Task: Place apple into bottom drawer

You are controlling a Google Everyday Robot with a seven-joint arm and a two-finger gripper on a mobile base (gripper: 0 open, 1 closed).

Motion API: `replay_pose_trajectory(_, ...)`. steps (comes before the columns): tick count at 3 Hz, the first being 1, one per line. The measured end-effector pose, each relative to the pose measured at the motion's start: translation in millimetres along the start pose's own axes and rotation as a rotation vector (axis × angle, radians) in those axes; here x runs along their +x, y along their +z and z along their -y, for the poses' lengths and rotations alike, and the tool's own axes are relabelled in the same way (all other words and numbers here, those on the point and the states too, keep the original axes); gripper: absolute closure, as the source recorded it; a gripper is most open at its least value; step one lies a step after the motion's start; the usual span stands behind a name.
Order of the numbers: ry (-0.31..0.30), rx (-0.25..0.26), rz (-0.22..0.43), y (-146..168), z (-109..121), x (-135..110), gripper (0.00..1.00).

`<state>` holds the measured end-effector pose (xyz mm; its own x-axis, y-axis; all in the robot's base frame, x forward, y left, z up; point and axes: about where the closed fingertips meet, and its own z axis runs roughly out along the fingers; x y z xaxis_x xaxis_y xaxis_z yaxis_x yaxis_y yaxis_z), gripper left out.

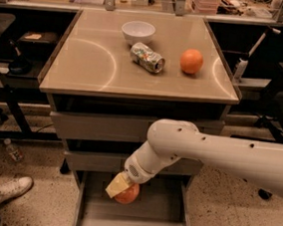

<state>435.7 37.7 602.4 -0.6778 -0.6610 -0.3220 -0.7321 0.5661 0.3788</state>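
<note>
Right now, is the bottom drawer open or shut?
Open. The drawer is pulled out, and the gripper holds the apple over its floor.

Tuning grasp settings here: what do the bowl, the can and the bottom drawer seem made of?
The bowl: smooth glossy white, likely ceramic, possibly plastic. The can: dented, shiny, printed skin, likely thin aluminium. The bottom drawer: flat matt grey floor, probably painted metal. The end effector holds the apple over that drawer's floor.
</note>
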Motion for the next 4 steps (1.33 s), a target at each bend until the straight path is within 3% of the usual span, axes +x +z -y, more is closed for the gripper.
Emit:
replay_pose_trajectory(1, 0.000, 0.000, 0.000, 0.2, 0.1, 0.0, 1.00)
replay_pose_trajectory(2, 0.048, -0.040, 0.017, 29.6, 8.9, 6.5, 1.00)
replay_pose_trajectory(4, 0.190, -0.040, 0.084, 106.3, 67.7, 26.1, 1.00)
